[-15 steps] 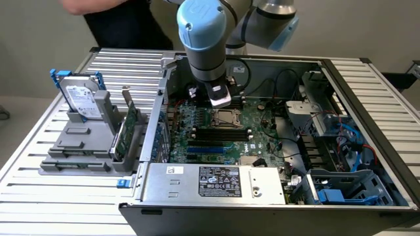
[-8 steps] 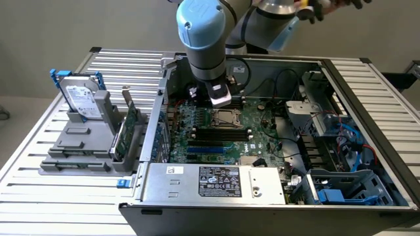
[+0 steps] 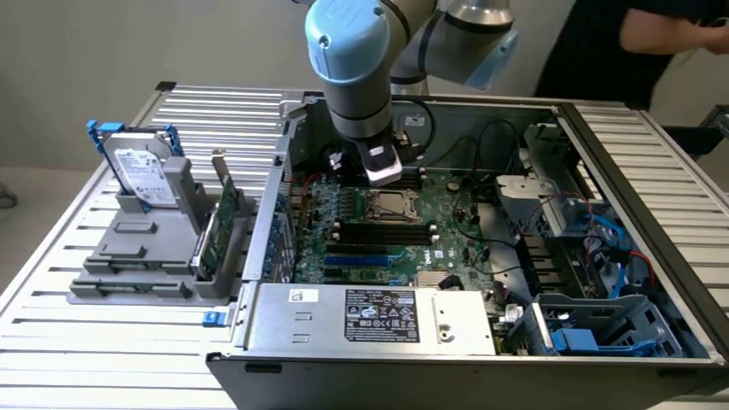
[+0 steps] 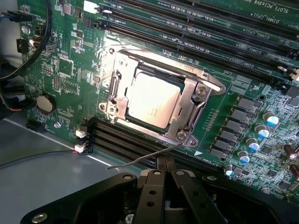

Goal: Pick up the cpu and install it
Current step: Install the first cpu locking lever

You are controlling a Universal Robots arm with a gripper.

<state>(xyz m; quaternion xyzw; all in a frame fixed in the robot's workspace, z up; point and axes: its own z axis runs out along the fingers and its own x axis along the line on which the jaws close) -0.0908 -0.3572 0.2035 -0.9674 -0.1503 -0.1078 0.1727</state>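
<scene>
- Arm first, from the exterior view: blue-grey, reaching down at a slant into the open computer case, which lies on a slatted metal table.
- The gripper hangs just above the socket in the middle of the motherboard. The cpu sits in that socket, not in the fingers.
- By the table's edge on the exterior view's left, a grey holder has the hard drive standing upright in it (white label, blue handles). A green circuit card stands on edge just beside it, nearer the case.
- A labelled power supply runs along the case's near edge, and a person in a dark top stands beyond the far edge.
- Wrist view: the cpu lies flat in the socket, silvery top up, with a metal frame around it.
- The gripper has its fingers pressed together with nothing between them. The tips are near the socket's edge, apart from the chip.
- A thin wire lever runs between those tips and the frame.
- Black memory slots flank the socket, and a coin battery sits near the board's edge.
</scene>
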